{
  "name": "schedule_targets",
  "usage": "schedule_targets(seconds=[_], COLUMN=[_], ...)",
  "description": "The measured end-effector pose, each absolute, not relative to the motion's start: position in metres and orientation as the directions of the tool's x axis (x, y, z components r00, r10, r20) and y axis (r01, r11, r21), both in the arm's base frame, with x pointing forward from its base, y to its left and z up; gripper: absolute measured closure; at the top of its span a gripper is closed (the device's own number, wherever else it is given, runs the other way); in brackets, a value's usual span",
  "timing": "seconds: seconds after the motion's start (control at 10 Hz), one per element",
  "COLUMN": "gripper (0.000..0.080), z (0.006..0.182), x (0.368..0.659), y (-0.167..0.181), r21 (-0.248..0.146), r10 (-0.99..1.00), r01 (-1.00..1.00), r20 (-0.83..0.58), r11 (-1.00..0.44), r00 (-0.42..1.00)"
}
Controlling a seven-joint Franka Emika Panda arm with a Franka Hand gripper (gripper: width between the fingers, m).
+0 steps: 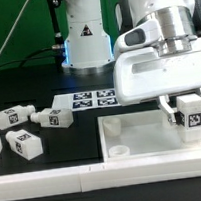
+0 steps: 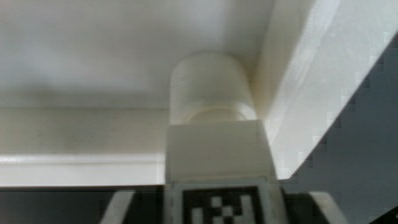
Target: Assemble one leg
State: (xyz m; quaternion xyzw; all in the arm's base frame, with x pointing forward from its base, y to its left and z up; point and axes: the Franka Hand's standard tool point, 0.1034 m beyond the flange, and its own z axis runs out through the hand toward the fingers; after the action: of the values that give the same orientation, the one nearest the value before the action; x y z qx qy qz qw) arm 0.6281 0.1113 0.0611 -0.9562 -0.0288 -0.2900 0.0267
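My gripper [image 1: 192, 113] is opening around a white leg [image 1: 193, 112] with a black-and-white tag, upright over the near right corner of the large white tray-like part [image 1: 143, 142]. In the wrist view the leg [image 2: 217, 130] runs from between my fingers down to the tray's round socket, which sits in the inner corner of the tray's raised rim [image 2: 306, 80]. Three more legs lie on the black table at the exterior view's left: one at the back [image 1: 12, 116], one in the middle [image 1: 52, 118], one in front [image 1: 26, 143].
The marker board [image 1: 86, 100] lies flat behind the tray. A round boss [image 1: 111, 129] stands in the tray's far left corner. A white bar [image 1: 42, 182] runs along the table's front edge. The robot base [image 1: 84, 35] stands at the back.
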Motion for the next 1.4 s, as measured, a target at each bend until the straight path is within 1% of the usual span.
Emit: schedule_targets(seconds=[0.1,0.2,0.3,0.4,0.5,0.7,0.9,1.0,1.1,1.2,1.3,1.4], gripper=[0.041,0.0263,0.0174,0.0174,0.0155,0.0151,0.015,0.015,0.015,0.015,0.025,0.0387], z=[0.061,0.06,0.062,0.07,0.08,0.086,0.082,0.08,0.078,0.075,0.075,0.074], x=[0.628,0.627,0.627,0.629,0.63,0.633,0.637,0.638,0.642,0.639,0.639,0.639], y=[0.111,0.112,0.113,0.115,0.116,0.115,0.111,0.11,0.112,0.113,0.112,0.112], r21=[-0.033,-0.033,-0.036,-0.041,-0.05,-0.067,-0.077,-0.087,-0.089,-0.09,-0.089,-0.089], r10=[0.042,0.045,0.047,0.053,0.056,0.064,0.068,0.072,0.074,0.046,0.033,0.034], r01=[0.073,0.075,0.077,0.083,0.085,0.083,0.077,0.071,0.072,0.043,0.03,0.031], r20=[0.556,0.545,0.519,0.487,0.429,0.248,0.109,-0.003,-0.014,-0.033,-0.033,-0.033], r11=[-0.997,-0.997,-0.996,-0.996,-0.995,-0.994,-0.994,-0.994,-0.993,-0.995,-0.996,-0.996], r00=[0.83,0.837,0.854,0.872,0.902,0.967,0.992,0.997,0.997,0.998,0.999,0.999])
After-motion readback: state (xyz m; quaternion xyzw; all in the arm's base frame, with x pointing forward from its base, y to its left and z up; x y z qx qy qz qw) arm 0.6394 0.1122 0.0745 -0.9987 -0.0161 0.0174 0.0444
